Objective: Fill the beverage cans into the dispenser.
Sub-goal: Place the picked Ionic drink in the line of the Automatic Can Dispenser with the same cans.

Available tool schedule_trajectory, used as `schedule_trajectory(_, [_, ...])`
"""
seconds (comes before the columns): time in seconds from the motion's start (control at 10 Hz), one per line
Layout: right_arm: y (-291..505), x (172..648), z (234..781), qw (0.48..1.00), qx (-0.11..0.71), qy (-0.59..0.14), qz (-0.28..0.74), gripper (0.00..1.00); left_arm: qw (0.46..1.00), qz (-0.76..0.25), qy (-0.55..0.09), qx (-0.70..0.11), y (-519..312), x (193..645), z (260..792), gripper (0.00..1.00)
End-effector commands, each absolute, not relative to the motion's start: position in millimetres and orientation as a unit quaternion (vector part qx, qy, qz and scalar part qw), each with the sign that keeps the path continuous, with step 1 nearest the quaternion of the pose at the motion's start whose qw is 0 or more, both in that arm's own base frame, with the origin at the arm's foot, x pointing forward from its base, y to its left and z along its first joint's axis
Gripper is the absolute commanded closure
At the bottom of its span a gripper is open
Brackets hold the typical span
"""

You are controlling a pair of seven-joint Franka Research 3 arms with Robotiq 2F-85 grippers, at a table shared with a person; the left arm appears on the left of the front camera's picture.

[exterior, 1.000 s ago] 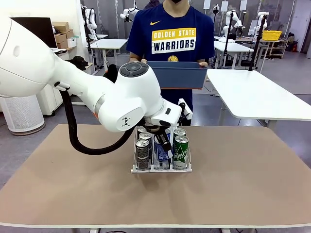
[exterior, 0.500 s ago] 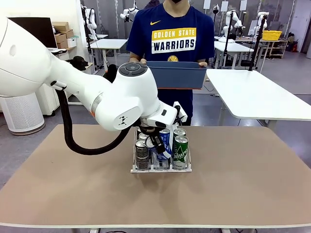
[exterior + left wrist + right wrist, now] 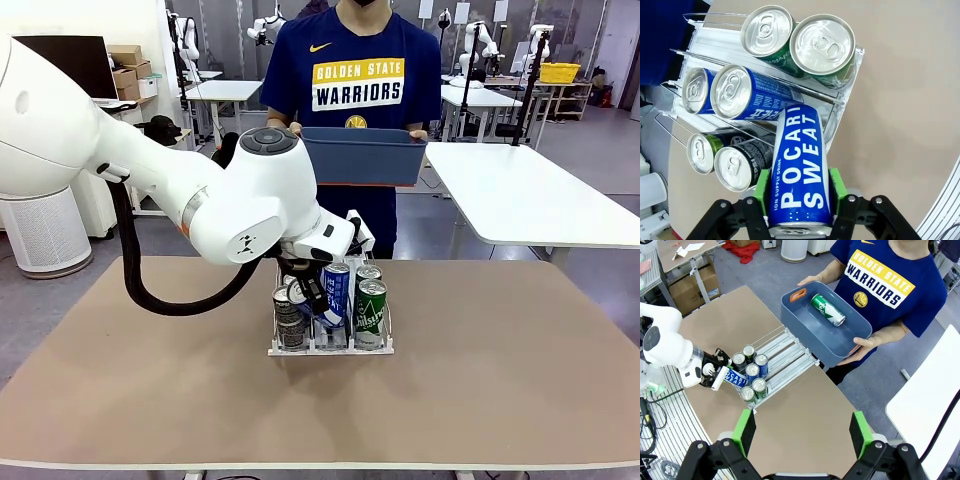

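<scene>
Blue can (image 3: 800, 167), white print, no damage visible: held tilted over the front of the dispenser (image 3: 788, 353), middle lane, evidently for loading ahead of the seated blue cans (image 3: 737, 92). Left gripper (image 3: 800, 192) is clamped on its body. Right gripper (image 3: 802, 434) hovers high, jaws wide. One green can (image 3: 828, 310) lies in the person's tub (image 3: 790, 315).

— What is set on the table (image 3: 500, 380)?
— A dispenser (image 3: 300, 350) is placed at the middle, toward the far edge. Six upright cans (image 3: 822, 45) are stood in it, two per lane, gathered at the near end.
— Is anything held above it?
— One tilted can (image 3: 800, 165) is held between the fingers of the left gripper (image 3: 800, 186), over the near end of the middle lane.
— And behind the table?
— A tub (image 3: 365, 155) is held by a person (image 3: 360, 80) past the far edge. A lone can (image 3: 828, 309) is laid on its side in it.
</scene>
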State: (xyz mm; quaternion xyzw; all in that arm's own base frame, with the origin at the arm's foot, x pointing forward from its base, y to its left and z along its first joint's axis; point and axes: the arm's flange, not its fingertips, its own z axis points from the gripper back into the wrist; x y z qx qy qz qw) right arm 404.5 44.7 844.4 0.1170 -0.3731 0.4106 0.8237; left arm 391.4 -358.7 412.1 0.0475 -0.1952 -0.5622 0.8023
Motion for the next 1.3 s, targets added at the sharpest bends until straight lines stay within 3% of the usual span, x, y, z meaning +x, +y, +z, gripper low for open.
schedule_trajectory(0.0, [45.9, 403.8, 844.2, 0.823, 0.120, -0.371, 0.412, 0.00, 0.802, -0.559, -0.195, 0.080, -347.0, 409.6, 415.0, 0.42])
schedule_trajectory(0.8, [45.9, 403.8, 844.2, 0.823, 0.120, -0.371, 0.412, 0.00, 0.781, -0.602, -0.151, 0.064, -388.3, 440.8, 399.7, 0.42])
schedule_trajectory(1.2, [45.9, 403.8, 844.2, 0.823, 0.120, -0.371, 0.412, 0.00, 0.785, -0.602, -0.134, 0.045, -388.4, 425.4, 391.6, 0.42])
